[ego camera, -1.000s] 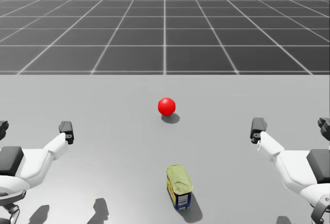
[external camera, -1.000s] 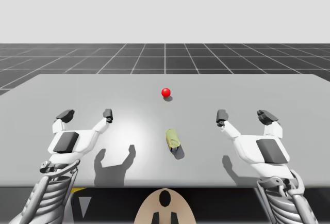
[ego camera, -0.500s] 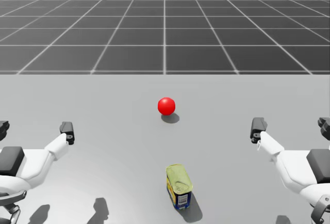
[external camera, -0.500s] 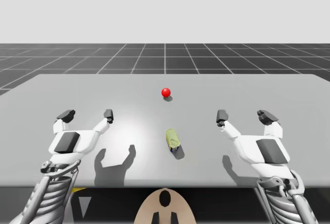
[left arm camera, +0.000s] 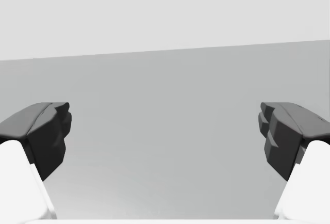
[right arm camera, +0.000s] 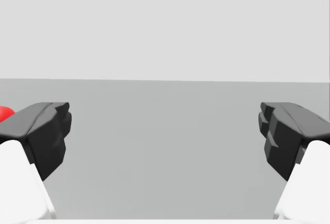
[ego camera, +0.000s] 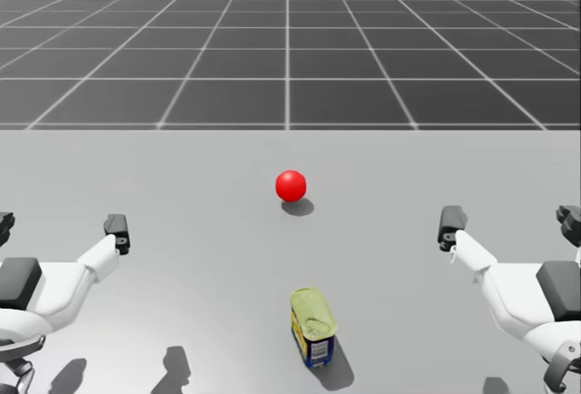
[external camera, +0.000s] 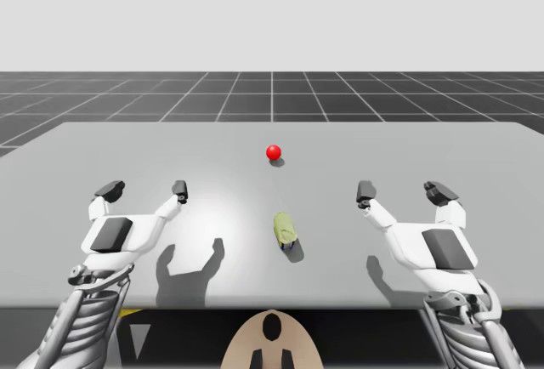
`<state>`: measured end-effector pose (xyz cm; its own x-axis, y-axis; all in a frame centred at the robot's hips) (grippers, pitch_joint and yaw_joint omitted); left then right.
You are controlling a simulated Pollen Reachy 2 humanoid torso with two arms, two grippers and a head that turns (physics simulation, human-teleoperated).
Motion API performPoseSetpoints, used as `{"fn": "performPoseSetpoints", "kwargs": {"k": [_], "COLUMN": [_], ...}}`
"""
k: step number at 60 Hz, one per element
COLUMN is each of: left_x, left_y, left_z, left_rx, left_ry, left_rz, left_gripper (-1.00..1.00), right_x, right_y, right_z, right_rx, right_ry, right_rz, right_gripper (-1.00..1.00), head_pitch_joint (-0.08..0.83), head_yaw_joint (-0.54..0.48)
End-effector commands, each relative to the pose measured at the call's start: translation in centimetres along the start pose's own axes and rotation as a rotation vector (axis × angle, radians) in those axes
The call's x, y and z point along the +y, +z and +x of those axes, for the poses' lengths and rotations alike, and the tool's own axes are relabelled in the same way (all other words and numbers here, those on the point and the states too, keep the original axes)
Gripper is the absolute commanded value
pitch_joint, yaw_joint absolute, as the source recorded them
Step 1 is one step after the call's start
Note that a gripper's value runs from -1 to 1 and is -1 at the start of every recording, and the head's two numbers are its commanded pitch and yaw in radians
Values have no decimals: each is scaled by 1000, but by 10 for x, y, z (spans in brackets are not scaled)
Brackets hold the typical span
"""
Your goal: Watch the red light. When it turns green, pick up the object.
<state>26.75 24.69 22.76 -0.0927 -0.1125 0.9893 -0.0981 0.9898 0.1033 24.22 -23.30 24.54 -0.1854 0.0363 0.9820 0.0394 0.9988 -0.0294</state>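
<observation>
Left gripper [external camera: 143, 188] wide open, nothing between its fingers, held above the table [external camera: 476, 148]. Right gripper [external camera: 403, 190] also wide open and empty. Small oblong can [ego camera: 314, 326], yellow-green top and blue sides, stands on the table between the two grippers, slightly behind their fingertips, well apart from both. Light [ego camera: 290, 185] is red, ahead of both grippers, beyond the can, about midway between them.

A plain grey tabletop [external camera: 476, 148] spreads wide, with a brighter patch near its front. Behind it lies a dark floor [external camera: 272, 93] ruled with pale grid lines, under a blank light-grey backdrop [external camera: 272, 12].
</observation>
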Motion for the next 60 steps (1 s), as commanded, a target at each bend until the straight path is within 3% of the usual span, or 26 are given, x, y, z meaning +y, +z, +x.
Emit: {"fn": "performPoseSetpoints", "kwargs": {"k": [1, 50, 60], "left_x": [-2, -2, -2], "left_y": [1, 1, 1], "left_z": [-1, -1, -1], "left_rx": [4, 9, 10], "left_ry": [11, 16, 16], "left_rz": [1, -5, -6], "left_gripper": [-1000, -1000, -1000], "right_x": [3, 3, 3], "right_y": [1, 1, 1], "right_z": [-1, -2, -2], "right_rx": [4, -3, -3], "right_ry": [-18, -12, -12], "right_rz": [-5, -8, -9], "right_gripper": [-1000, -1000, -1000], "head_pitch_joint": [410, 414, 477], "head_yaw_joint": [-9, -9, -10]}}
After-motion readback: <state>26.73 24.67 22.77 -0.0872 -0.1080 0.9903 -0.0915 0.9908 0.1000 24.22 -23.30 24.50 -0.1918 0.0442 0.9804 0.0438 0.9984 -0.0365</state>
